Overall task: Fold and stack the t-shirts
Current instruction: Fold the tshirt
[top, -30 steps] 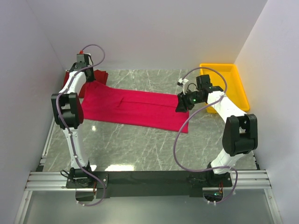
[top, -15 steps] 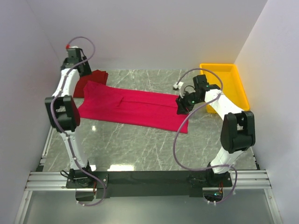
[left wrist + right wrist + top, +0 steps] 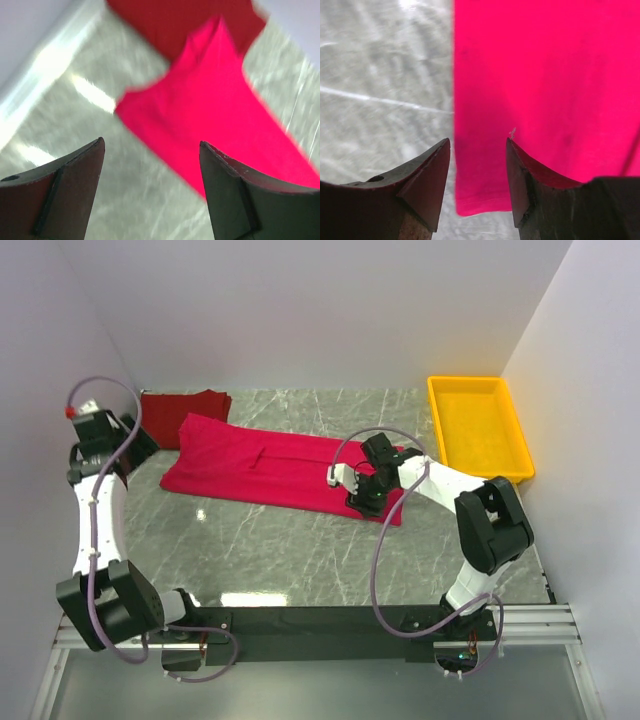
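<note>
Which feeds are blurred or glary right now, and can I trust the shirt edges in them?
Left wrist: heavily blurred, the crimson t-shirt has smeared edges, and bright glare streaks cross the table. Right wrist: the shirt's hem reads fairly crisp, the table softer, with a small glare spot at the top. Top external: sharp overall, with pale light reflections on the table's near side.

table (image 3: 300, 560): carried both t-shirts and the tray.
back t-shirt (image 3: 185, 403): sat in the far-left corner of the table, by the back wall.
front t-shirt (image 3: 270, 468): lay across the middle, left to right, in front of the back t-shirt, with its far-left corner resting on that shirt.
tray (image 3: 481, 430): stood at far right, beyond the front t-shirt's right end and apart from it.
right gripper (image 3: 362, 502): was over the front t-shirt's near-right end, one finger to each side of the cloth's edge.
left gripper (image 3: 140, 443): was left of the front t-shirt, off the cloth.
</note>
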You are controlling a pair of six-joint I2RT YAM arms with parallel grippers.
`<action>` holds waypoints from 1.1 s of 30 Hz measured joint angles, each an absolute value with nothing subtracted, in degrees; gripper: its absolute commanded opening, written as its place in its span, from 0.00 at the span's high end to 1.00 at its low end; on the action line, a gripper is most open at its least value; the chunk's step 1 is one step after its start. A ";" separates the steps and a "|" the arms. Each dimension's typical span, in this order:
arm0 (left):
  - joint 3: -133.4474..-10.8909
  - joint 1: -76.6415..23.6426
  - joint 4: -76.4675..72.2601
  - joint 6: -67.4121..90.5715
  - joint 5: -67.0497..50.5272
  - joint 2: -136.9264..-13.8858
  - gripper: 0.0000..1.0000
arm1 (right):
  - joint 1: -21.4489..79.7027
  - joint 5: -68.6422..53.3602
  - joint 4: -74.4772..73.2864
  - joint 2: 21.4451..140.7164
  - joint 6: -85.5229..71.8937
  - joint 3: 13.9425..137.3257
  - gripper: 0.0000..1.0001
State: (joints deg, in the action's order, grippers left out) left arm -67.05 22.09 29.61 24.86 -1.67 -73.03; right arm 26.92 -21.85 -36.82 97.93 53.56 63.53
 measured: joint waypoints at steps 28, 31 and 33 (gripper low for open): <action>-50.78 22.50 31.90 29.80 -9.26 -63.88 0.20 | 32.40 -12.88 -27.75 96.88 43.57 56.01 0.96; -49.41 22.50 31.73 29.91 -9.82 -63.88 0.20 | 32.40 -13.26 -28.16 95.98 43.51 55.05 1.00; -48.49 22.50 31.46 30.28 -10.35 -63.88 0.20 | 32.42 -14.28 -29.78 95.35 43.99 54.68 1.00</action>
State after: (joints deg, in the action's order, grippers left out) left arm -48.49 22.50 31.46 30.28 -10.35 -63.88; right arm 32.42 -14.28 -29.78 95.35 43.99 54.68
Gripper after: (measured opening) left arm 0.806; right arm 0.010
